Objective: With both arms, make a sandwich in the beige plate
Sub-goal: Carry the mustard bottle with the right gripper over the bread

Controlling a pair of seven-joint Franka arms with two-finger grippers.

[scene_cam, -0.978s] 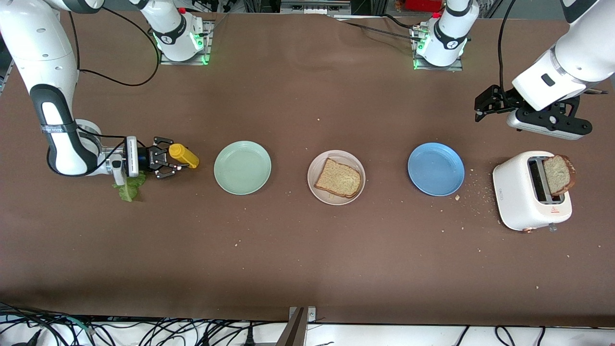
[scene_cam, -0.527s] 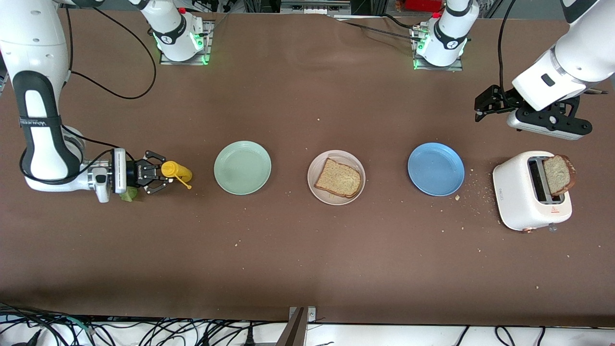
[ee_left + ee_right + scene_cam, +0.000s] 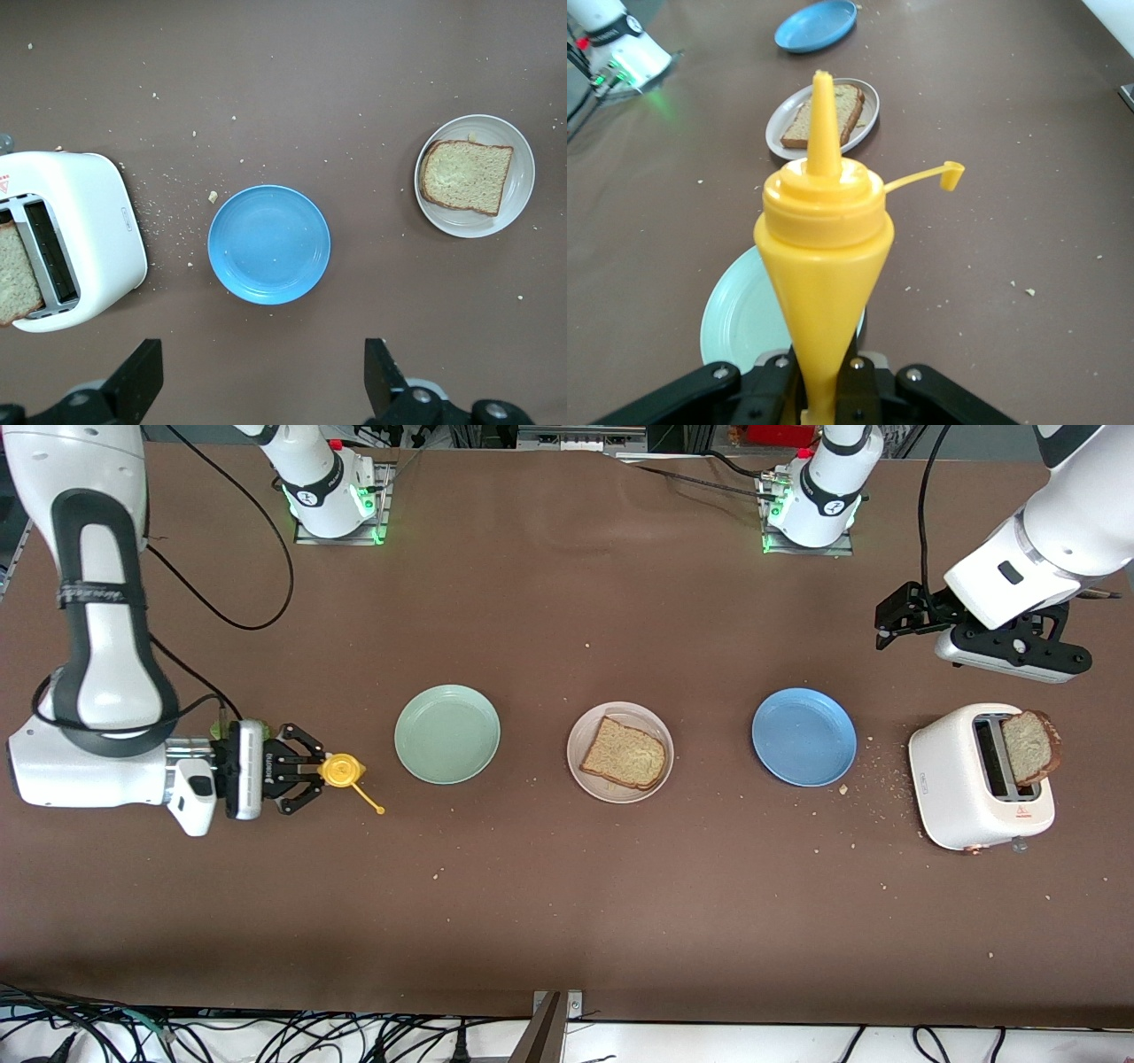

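The beige plate (image 3: 653, 722) sits mid-table with one slice of brown bread (image 3: 624, 754) on it; the left wrist view shows this beige plate (image 3: 521, 190) and its slice (image 3: 467, 176) too. A second slice (image 3: 1028, 746) sticks out of the white toaster (image 3: 961, 788). My right gripper (image 3: 310, 771) is shut on an upright yellow squeeze bottle (image 3: 340, 770) beside the mint green plate, its cap hanging open on its strap. Only a sliver of green lettuce (image 3: 216, 732) shows past the right wrist. My left gripper (image 3: 890, 624) hangs open and empty above the table by the toaster.
A mint green plate (image 3: 447, 734) lies toward the right arm's end and a blue plate (image 3: 803, 737) toward the left arm's end, both bare. Crumbs are scattered between the blue plate and the toaster. The arm bases stand along the table's back edge.
My right gripper has shut on the yellow bottle and turned it from lying to upright, shifting lower in the front view and covering the lettuce. The left arm has not moved.
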